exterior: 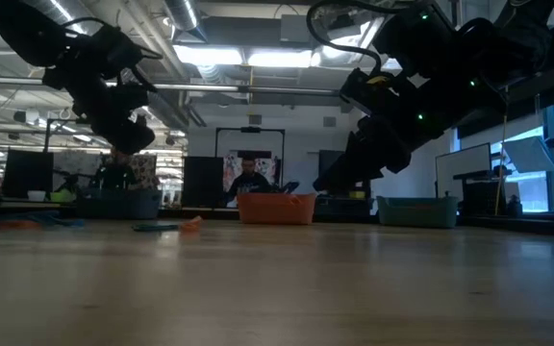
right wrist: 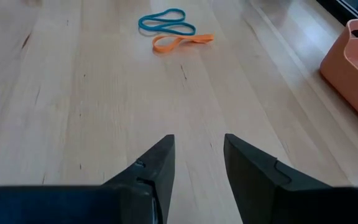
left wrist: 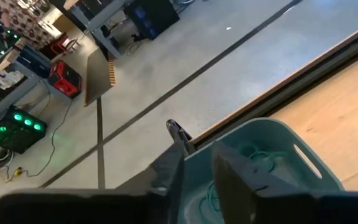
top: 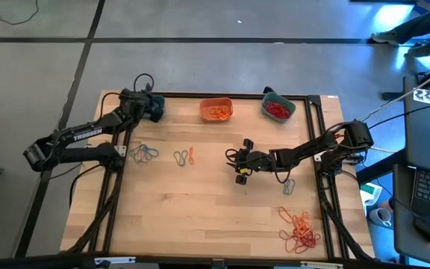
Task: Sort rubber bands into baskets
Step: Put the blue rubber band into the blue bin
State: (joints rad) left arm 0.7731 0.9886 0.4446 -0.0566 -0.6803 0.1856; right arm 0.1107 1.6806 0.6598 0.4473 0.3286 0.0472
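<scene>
My left gripper (left wrist: 197, 165) hangs over the teal basket (left wrist: 278, 155), fingers slightly parted, empty. Right gripper (right wrist: 197, 155) hovers mid-table, parted, empty. Sorting is partway — orange bands (top: 298, 230) and teal loops (top: 145, 153) remain on the table (top: 200, 217).

Evenly lit from overhead, low view backlit
Bright ceiling strips (exterior: 221, 56) glaring behind silhouetted arms (dim, soft foreground); blue window cast right; blurred dark fingers (right wrist: 157, 168) nearest lens.
</scene>
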